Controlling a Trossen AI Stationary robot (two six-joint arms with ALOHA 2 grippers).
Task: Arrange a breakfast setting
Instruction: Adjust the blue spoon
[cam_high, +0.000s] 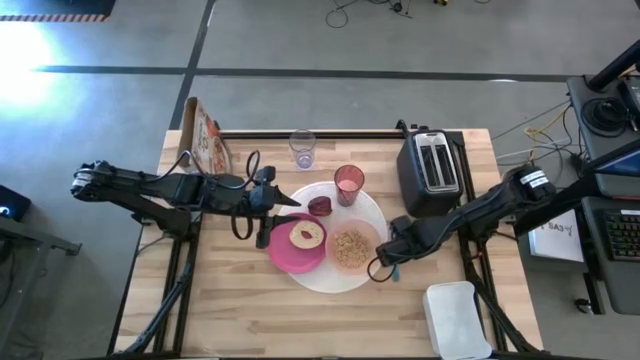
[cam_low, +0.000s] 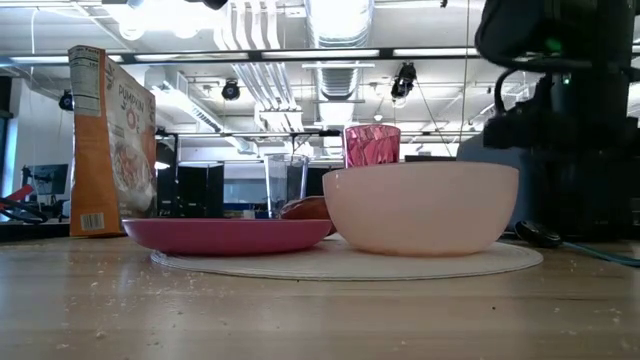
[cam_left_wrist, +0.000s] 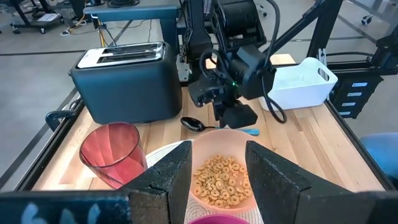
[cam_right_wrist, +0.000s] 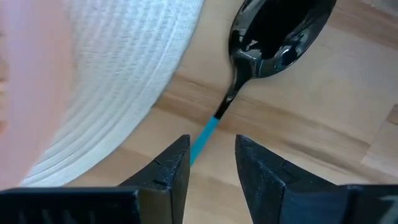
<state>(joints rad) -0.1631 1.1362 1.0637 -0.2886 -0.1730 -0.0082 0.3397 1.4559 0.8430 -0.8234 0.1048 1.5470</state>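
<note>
Right gripper (cam_right_wrist: 211, 162) — jaws parted astride the thin teal-handled metal spoon (cam_right_wrist: 249, 74), gripping nothing; closing off-centre could skid it against the ribbed white round mat (cam_right_wrist: 124, 81). Left gripper (cam_left_wrist: 217, 177) hovers agape, empty, high above the magenta plate's edge, well clear of the peach cereal bowl (cam_left_wrist: 221, 177).

Pale wooden table top (cam_high: 240, 310) of glued strips, matt, dusted with crumbs in the low view. Round white mat (cam_right_wrist: 118, 68) ribbed, woven-looking, matt. Spoon (cam_right_wrist: 273, 37) with a glossy dark bowl, probably polished metal, and a slim teal handle that looks like plastic. Peach bowl (cam_low: 420, 205) smooth, satin, plastic-like. Magenta plate (cam_low: 225, 235) smooth with a soft sheen. Pink cup (cam_left_wrist: 112, 152) translucent, glossy. Small glass (cam_low: 286, 183) clear and shiny. Cereal box (cam_low: 110, 140) of printed card. Toaster (cam_left_wrist: 127, 81) matt black with bright metal slots. White bin (cam_left_wrist: 298, 81) smooth plastic.
</note>
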